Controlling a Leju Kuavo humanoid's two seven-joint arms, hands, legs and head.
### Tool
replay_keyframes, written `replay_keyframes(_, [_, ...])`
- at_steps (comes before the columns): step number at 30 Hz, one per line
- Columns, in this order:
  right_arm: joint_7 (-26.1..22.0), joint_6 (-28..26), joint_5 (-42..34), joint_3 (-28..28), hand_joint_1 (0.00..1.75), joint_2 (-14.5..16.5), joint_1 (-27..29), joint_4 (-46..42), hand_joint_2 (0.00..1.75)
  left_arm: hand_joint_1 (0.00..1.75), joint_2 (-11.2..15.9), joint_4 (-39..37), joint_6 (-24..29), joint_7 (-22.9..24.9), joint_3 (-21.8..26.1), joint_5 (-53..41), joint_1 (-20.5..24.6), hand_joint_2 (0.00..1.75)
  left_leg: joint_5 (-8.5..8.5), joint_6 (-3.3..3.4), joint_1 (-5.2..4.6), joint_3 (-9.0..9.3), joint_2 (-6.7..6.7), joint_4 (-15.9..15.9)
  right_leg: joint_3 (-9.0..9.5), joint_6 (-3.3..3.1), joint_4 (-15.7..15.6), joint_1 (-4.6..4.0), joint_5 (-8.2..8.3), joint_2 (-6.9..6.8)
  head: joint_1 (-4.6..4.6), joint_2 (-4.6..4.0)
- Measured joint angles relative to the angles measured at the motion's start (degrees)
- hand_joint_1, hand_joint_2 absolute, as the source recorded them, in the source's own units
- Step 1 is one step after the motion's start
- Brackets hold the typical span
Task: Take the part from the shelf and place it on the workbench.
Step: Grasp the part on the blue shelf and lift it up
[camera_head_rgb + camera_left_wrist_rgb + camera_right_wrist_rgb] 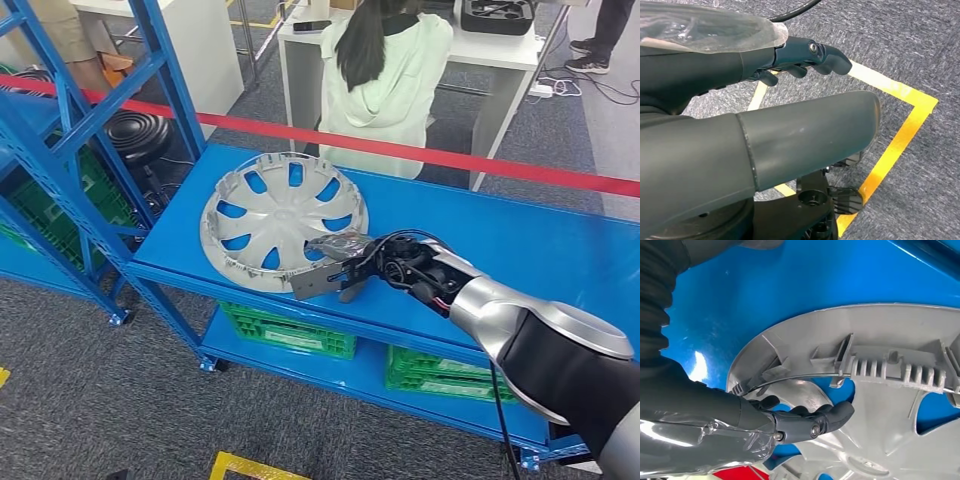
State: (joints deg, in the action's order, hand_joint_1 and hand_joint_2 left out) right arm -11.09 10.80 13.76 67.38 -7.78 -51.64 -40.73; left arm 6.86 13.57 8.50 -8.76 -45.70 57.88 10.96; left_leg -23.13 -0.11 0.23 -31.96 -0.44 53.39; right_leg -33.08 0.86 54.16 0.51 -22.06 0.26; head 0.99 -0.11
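A silver hubcap [279, 215] lies with its ribbed inner side up on the blue shelf [490, 240]. My right hand [355, 265] reaches in from the right to its near right rim. In the right wrist view the dark fingers [806, 420] lie over the rim onto a spoke of the hubcap [885, 405], and the rim runs between the fingers and the thumb, but the hand does not yet grip it. My left hand [806, 55] hangs over the carpet, its fingers loosely spread and holding nothing.
A red tape barrier [453, 158] runs behind the shelf. A person [385, 80] sits beyond it at a white desk [490, 50]. Green crates [290, 330] stand on the lower shelf. Blue rack uprights [83, 150] rise at left. Yellow floor tape [896, 140] marks the carpet.
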Motion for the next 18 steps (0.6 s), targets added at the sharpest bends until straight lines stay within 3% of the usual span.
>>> replay_keyframes(18, [-1.18,0.37,0.6,-0.2,0.0,0.01,0.56,2.04,1.75,0.0,0.0,0.0,0.01,-0.23,0.0,-0.09,0.07,0.0,0.0,0.0,0.0,0.03,0.0,0.0,0.05,0.0,0.0,0.0,0.0,-0.01,-0.01,0.0])
